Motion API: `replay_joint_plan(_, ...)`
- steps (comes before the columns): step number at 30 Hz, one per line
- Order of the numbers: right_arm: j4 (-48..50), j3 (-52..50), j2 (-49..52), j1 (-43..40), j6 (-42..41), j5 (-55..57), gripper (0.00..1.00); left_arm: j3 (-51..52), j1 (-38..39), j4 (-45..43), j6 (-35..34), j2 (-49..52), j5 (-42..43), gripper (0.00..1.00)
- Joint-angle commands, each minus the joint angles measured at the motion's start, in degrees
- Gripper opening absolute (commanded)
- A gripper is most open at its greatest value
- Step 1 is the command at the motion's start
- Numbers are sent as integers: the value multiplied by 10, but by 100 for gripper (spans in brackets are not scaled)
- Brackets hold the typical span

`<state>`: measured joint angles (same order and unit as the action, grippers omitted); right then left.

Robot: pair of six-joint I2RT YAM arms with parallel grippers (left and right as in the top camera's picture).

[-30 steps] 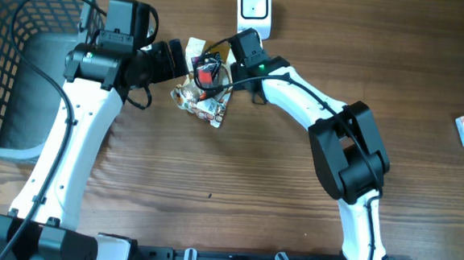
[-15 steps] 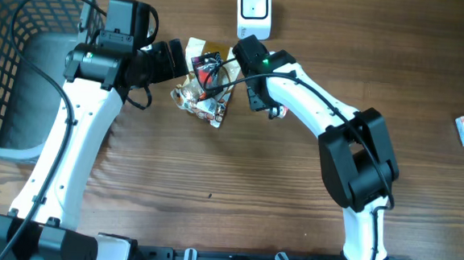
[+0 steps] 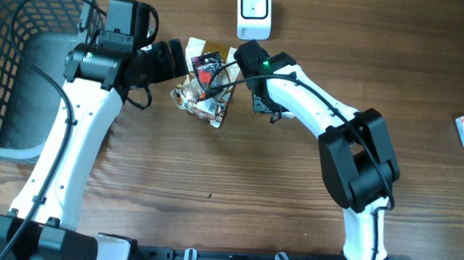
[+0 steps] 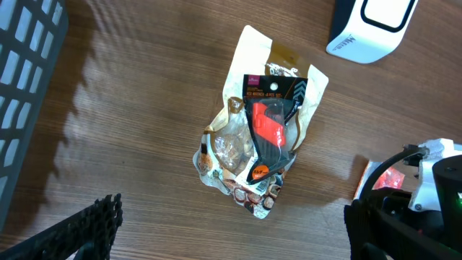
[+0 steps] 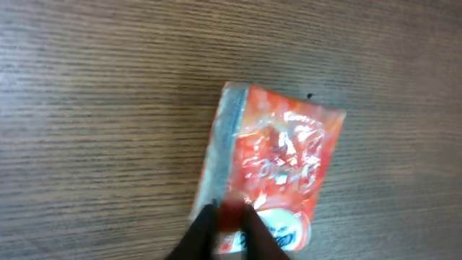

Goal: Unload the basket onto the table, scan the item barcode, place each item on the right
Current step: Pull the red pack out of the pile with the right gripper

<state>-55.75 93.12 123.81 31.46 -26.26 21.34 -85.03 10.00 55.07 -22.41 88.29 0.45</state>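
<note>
Now the right gripper (image 5: 229, 220) is seen drawn away from the heap of packets (image 3: 202, 84) where it was a second ago. Its fingers are pinched on the lower edge of a red packet (image 5: 278, 159) laid flat on the table (image 3: 213, 169), near the white scanner (image 3: 254, 10). The packet's long axis is seen running up the wrist view, slightly tilted, silver seam leftward. Bare wood is seen all round it. The left gripper (image 4: 231, 224) is held spread wide over the heap.
</note>
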Motion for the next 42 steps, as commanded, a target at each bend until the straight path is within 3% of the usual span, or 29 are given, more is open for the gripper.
replay_joint_plan(1,-2,-6,-2,0,-9,13,5,-2,-1,-1,-5,2,-3,100)
replay_joint_plan(5,-23,22,-8,-10,-1,-44,5,-2,-1,-1,-5,2,-3,100)
replay_joint_plan(8,-21,30,-52,-46,42,-126,4,-2,-1,-1,-5,2,-3,100)
replay_joint_plan(10,-21,30,-60,-66,78,-122,5,-2,-1,-1,-5,2,-3,100)
replay_joint_plan(13,-7,8,-56,-67,98,-124,45,-2,-1,-1,-5,2,-3,100)
replay_joint_plan(15,16,-10,-54,-61,97,-124,46,-2,-1,-1,-5,2,-3,100)
replay_joint_plan(19,60,-40,-50,-39,94,-109,45,-2,-1,-1,-5,2,-3,100)
replay_joint_plan(22,71,-63,-49,-29,66,-33,44,-2,-1,-1,-5,2,-3,100)
replay_joint_plan(28,131,-129,-49,-29,49,-31,26,-2,-1,-1,-5,2,-3,100)
replay_joint_plan(29,132,-129,-49,-29,49,-31,21,-2,-1,-1,-5,2,-3,100)
replay_joint_plan(30,132,-128,-49,-29,49,-31,7,-2,-1,-1,-5,2,-3,100)
replay_joint_plan(33,105,-98,-50,-30,47,-45,5,-2,-1,-1,-5,2,-3,100)
replay_joint_plan(35,76,-55,-55,-36,50,-119,4,-2,-1,-1,-5,2,-3,100)
replay_joint_plan(37,70,-23,-74,-52,76,-262,5,-2,-1,-1,-5,2,-3,100)
replay_joint_plan(42,75,-20,-91,-90,97,-472,5,-2,-1,-1,-5,2,-3,100)
